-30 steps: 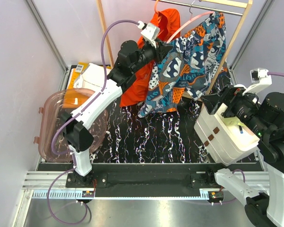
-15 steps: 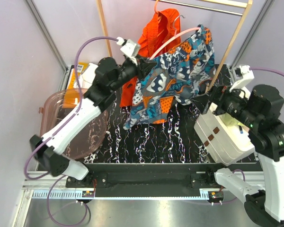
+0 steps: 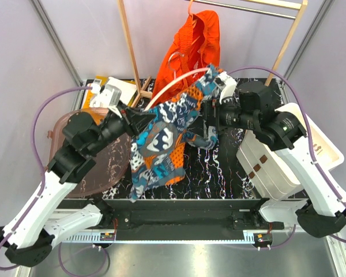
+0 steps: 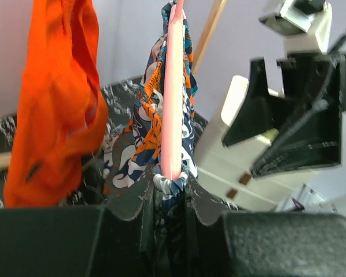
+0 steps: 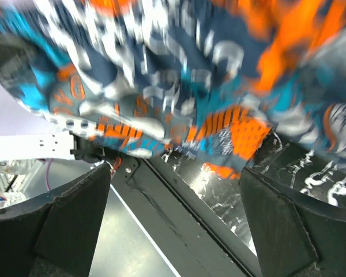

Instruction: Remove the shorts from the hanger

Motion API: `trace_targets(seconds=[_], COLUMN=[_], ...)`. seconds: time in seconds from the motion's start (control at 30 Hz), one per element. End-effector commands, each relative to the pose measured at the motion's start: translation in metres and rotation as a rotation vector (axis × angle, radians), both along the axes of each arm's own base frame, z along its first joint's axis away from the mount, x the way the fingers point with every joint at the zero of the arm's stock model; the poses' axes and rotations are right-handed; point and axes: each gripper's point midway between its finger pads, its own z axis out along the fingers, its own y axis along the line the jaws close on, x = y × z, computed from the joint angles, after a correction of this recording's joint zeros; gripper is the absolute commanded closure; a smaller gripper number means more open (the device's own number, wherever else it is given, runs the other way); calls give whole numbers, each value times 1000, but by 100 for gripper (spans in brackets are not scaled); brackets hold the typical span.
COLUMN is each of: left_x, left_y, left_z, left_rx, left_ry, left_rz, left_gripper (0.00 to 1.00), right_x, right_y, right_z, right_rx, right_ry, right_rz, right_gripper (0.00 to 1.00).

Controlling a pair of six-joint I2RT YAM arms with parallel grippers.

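Patterned shorts drape on a pink hanger from the left gripper in the top view; the right gripper hovers at their other edge, an orange knit top beyond both. Left wrist: jaws pinched shut on patterned cloth at the hanger's end. Right wrist: fingers spread wide, blurred shorts just ahead.
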Motion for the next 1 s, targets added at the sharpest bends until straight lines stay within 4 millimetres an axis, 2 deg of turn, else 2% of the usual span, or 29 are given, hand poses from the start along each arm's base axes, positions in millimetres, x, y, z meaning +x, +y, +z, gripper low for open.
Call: trace_targets(seconds=[0.0, 0.07, 0.1, 0.23, 0.33, 0.4, 0.43, 0.6, 0.73, 0.77, 0.87, 0.9, 0.97], left_x=[-13, -22, -23, -27, -30, -33, -34, -39, -42, -44, -45, -45, -46], left_y=[8, 13, 13, 15, 13, 13, 12, 11, 9, 8, 5, 5, 4], left_z=[-22, -24, -30, -32, -29, -27, -26, -24, -24, -22, -22, -22, -19], left_rx=[-19, -32, -26, -20, -30, -42, -45, -61, -69, -73, -76, -80, -89], left_ry=[90, 90, 103, 122, 128, 138, 137, 148, 158, 160, 169, 171, 167], left_rz=[7, -3, -3, -10, -26, -36, -41, -64, -81, -89, -105, -106, -115], left_gripper=[100, 100, 100, 100, 100, 100, 100, 100, 100, 100, 100, 100, 100], right_x=[3, 7, 9, 11, 25, 40, 46, 74, 85, 88, 91, 91, 90], right_y=[12, 18, 21, 39, 44, 48, 47, 53, 60, 63, 67, 67, 71], right_z=[59, 66, 66, 84, 87, 79, 80, 71, 63, 68, 61, 54, 56], right_rx=[139, 139, 127, 117, 99, 60, 53, 11, -9, 4, 8, -1, 26], right_ry=[-136, -144, -148, -192, -216, -219, -230, -276, -314, -341, -357, -352, -374], right_rz=[-38, -40, -51, -50, -99, -137, -162, -248, -261, -263, -264, -263, -257], right_gripper=[0, 0, 0, 0, 2, 5, 10, 23, 31, 32, 36, 40, 42])
